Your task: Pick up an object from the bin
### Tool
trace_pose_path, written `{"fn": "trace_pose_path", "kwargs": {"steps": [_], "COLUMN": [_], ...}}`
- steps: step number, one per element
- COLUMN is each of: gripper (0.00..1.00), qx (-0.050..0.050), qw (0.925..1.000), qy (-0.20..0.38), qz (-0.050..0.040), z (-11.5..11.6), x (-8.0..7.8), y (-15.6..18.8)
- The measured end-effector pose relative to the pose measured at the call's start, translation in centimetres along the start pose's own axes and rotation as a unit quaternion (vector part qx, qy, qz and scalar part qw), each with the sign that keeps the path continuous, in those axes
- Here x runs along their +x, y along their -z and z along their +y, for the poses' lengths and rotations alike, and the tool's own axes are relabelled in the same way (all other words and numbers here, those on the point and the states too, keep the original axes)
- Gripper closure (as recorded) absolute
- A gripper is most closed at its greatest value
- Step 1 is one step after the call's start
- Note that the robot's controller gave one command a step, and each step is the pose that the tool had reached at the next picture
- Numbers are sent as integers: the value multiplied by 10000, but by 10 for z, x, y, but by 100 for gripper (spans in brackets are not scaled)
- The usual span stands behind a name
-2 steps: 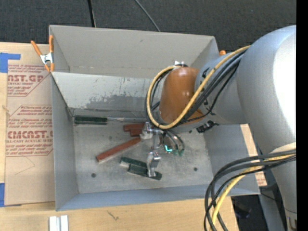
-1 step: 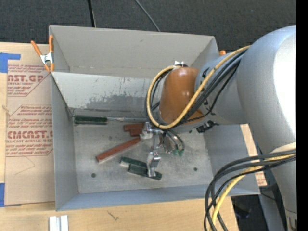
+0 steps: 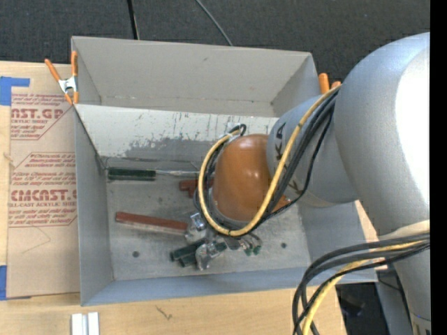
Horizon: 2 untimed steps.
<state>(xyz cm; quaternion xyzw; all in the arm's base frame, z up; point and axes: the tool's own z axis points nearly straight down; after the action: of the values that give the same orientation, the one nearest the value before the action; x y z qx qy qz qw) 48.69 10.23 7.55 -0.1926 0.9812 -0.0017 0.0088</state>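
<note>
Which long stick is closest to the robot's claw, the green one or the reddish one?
The reddish-brown stick: its right end lies just beside the gripper. The dark green stick lies farther off, near the bin's back wall.

The grey bin (image 3: 91,208) fills mid-frame. On its scuffed floor lie a green bar (image 3: 131,174) at upper left, a red stick (image 3: 150,221) below it, a small red piece (image 3: 187,185) near centre and a dark piece (image 3: 183,255) at lower middle.

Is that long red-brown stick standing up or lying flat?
Lying flat: the red-brown stick rests lengthwise on the bin floor.
</note>
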Motion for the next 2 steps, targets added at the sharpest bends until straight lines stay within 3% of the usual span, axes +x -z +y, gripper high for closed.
{"fn": "trace_pose_path", "kwargs": {"steps": [1, 2], "gripper": [100, 100], "qx": [1, -36], "qw": [10000, 9996], "qy": [3, 257], "qz": [0, 74], "z": [0, -7], "x": [0, -25], "y": [0, 106]}}
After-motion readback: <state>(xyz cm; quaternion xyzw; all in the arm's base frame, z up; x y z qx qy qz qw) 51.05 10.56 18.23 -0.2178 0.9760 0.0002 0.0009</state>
